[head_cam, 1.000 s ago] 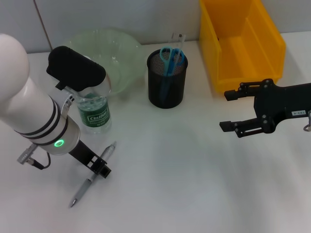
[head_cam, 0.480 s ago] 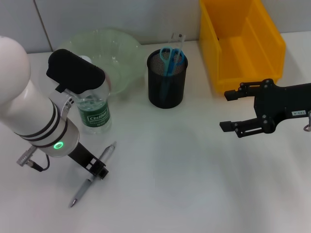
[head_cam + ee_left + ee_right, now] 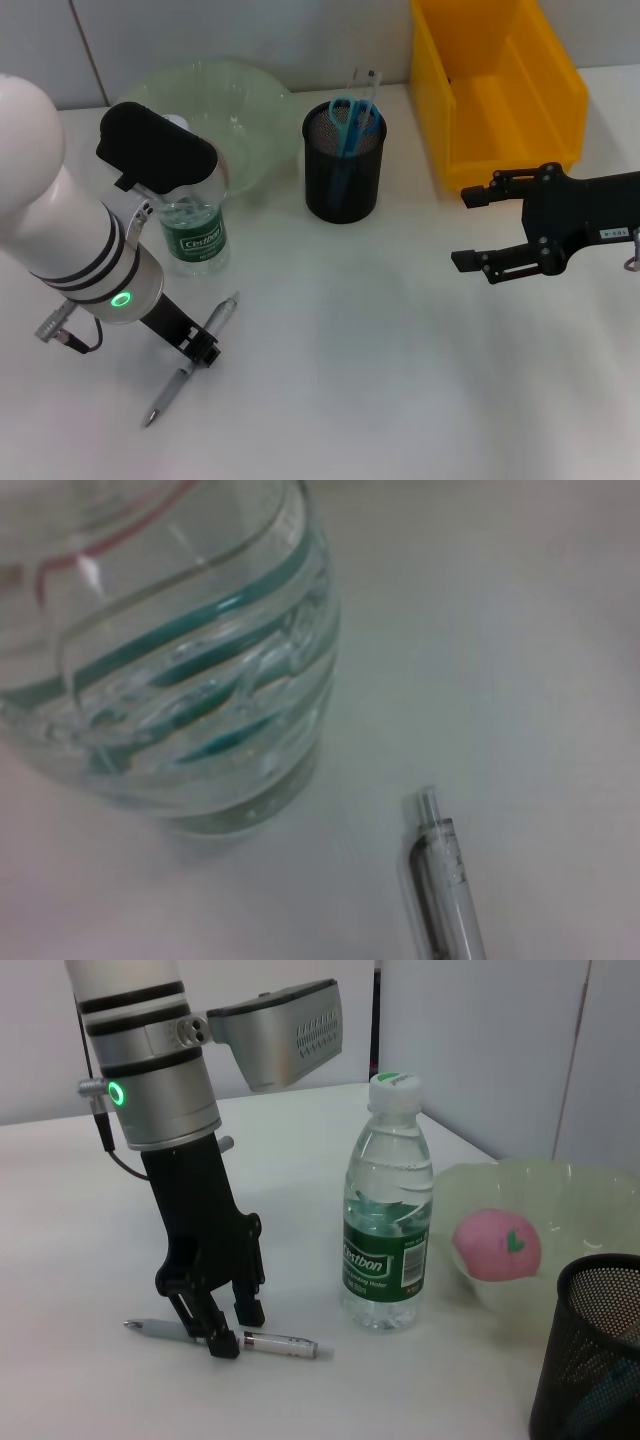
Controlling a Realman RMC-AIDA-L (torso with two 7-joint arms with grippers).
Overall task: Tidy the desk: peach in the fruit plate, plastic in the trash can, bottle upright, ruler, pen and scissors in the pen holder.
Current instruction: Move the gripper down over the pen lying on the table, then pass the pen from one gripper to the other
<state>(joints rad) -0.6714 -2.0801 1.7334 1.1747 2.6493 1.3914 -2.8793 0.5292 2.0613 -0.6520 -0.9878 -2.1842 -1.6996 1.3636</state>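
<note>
Straddling the pen [image 3: 230, 1338] on the desk, left pincer [image 3: 222, 1328] closing; right pincer [image 3: 478, 228] hovers released

plain white tabletop [image 3: 400, 380], matte, soft even light with faint shadows. pale grey wall [image 3: 250, 30] right behind it, one dark vertical seam; right wrist view shows light wall panels [image 3: 480, 1050] beyond

bottle [image 3: 196, 232]: top hidden behind left arm, head view
pen [image 3: 447, 890]: cut off at bottom edge, left wrist view
pen holder [image 3: 590, 1350]: cropped, lower right corner, right wrist view
</note>
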